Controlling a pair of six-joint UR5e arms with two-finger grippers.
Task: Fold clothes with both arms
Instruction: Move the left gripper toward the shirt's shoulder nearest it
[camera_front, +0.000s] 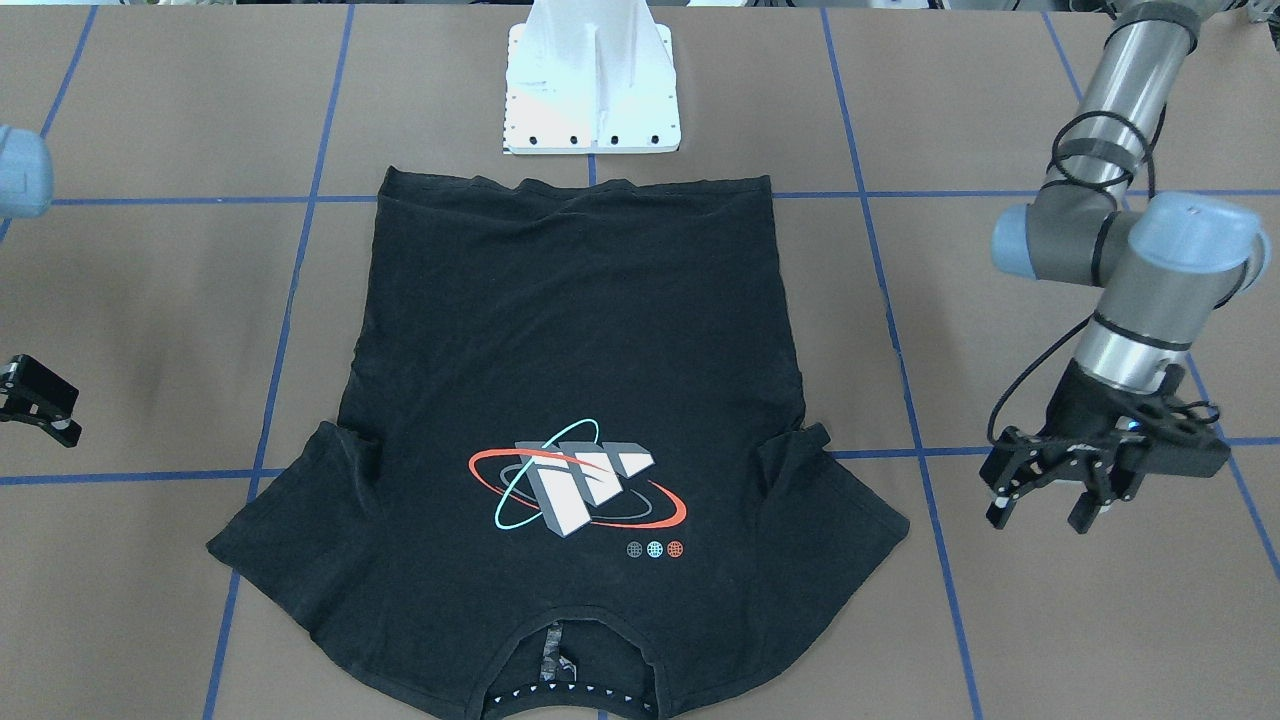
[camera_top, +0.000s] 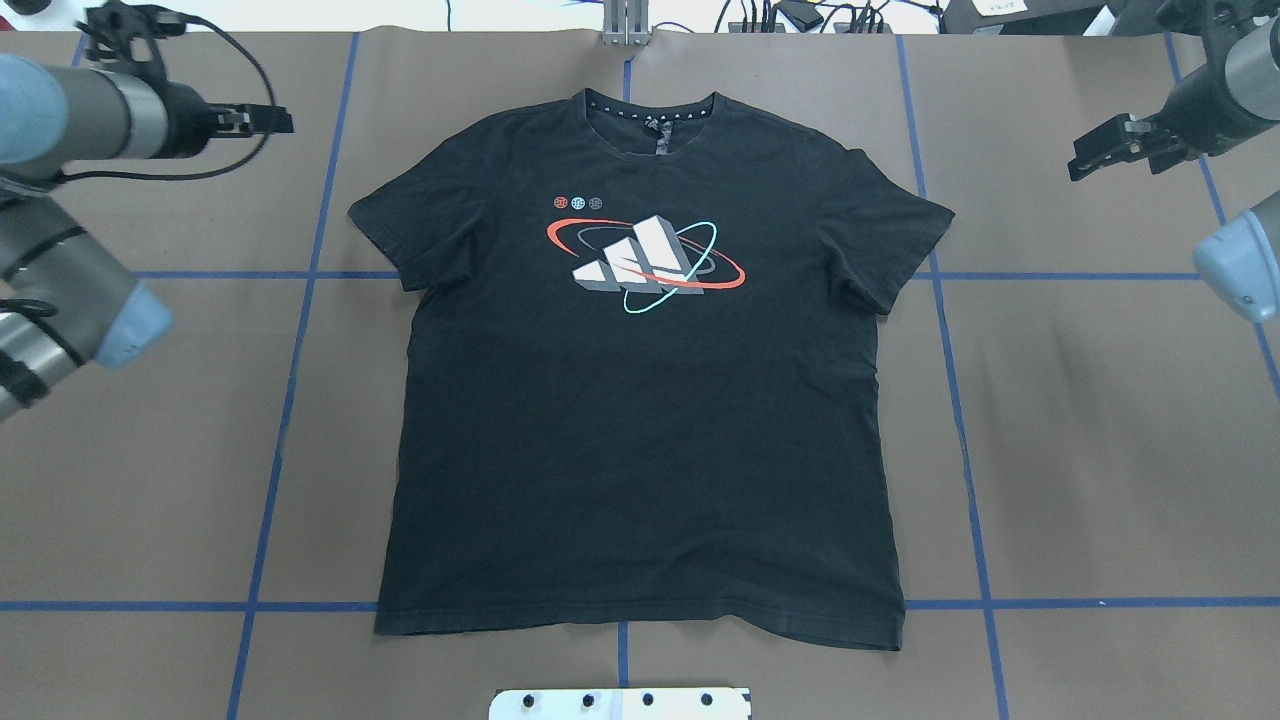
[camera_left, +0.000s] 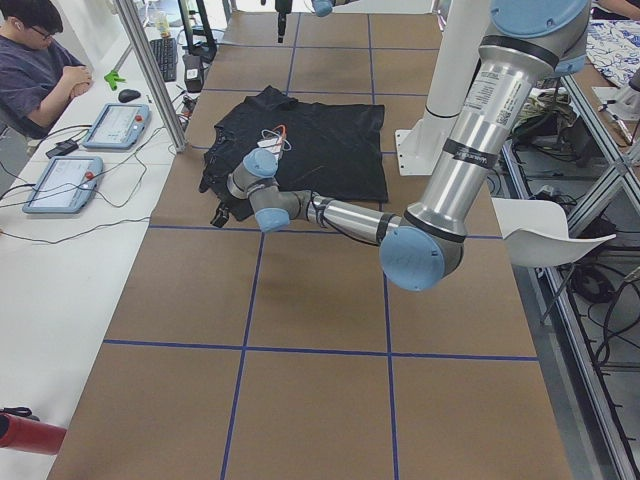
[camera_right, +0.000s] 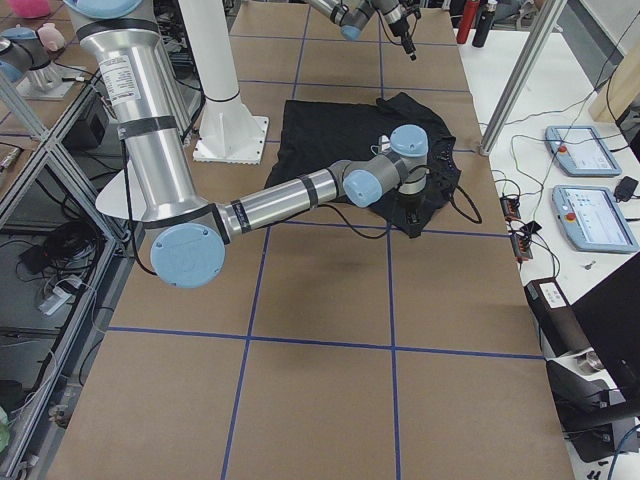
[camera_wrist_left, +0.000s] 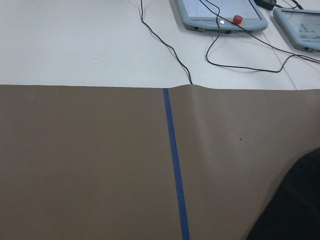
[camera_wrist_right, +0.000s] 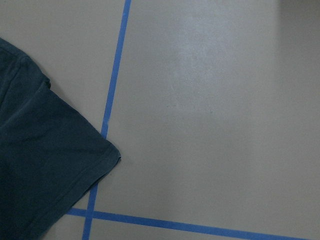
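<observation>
Brown paper (camera_top: 1100, 450) gridded with blue tape (camera_top: 290, 400) covers the table. The black T-shirt (camera_top: 640, 420) lies flat mid-table, logo up, collar toward the operators' edge, where a white bench (camera_wrist_left: 90, 40) carries pendants (camera_wrist_left: 220, 10). Off either sleeve, left gripper (camera_front: 1040, 515) and right gripper (camera_top: 1075, 163) hang parted, holding nothing.

No word or number is legible in any view. The T-shirt (camera_top: 640, 430) carries a wordless logo print (camera_top: 645, 262) on its chest: 3 slanted white bars crossed by red and teal orbit rings, with 3 small round icons (camera_top: 578, 203) just beside it, 1 red, 1 teal, 1 grey. Printed bands on the left arm (camera_left: 487, 125) and right arm (camera_right: 135, 105) hold lettering too small to read.
</observation>
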